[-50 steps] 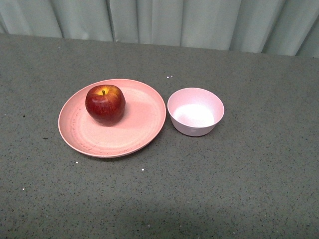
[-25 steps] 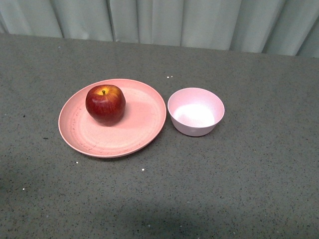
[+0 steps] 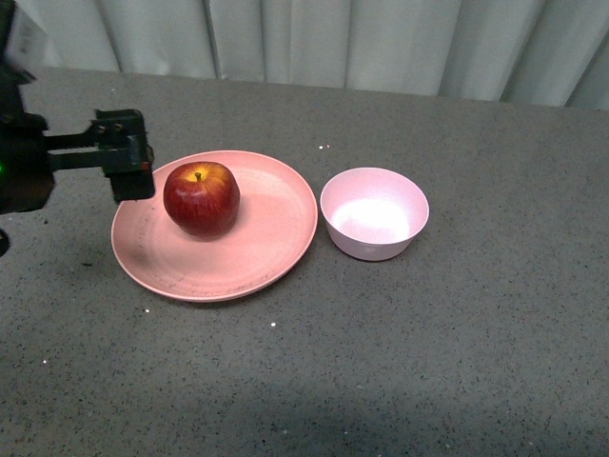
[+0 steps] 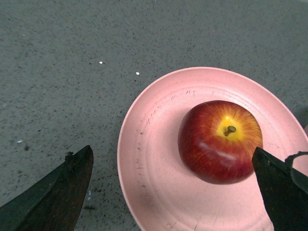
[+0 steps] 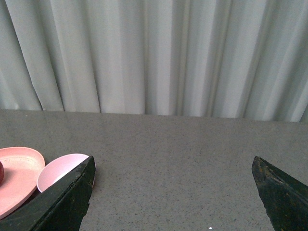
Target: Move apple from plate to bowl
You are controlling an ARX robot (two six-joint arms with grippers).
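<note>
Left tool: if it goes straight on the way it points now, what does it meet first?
Probably the apple on the plate: the left tool, open, points at it, though depth is unclear.

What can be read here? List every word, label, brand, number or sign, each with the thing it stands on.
None: no view shows any readable text.
The apple, the plate and the bowl carry no word, label, sticker or number.
The table shows only speckles, and the curtain is plain.
</note>
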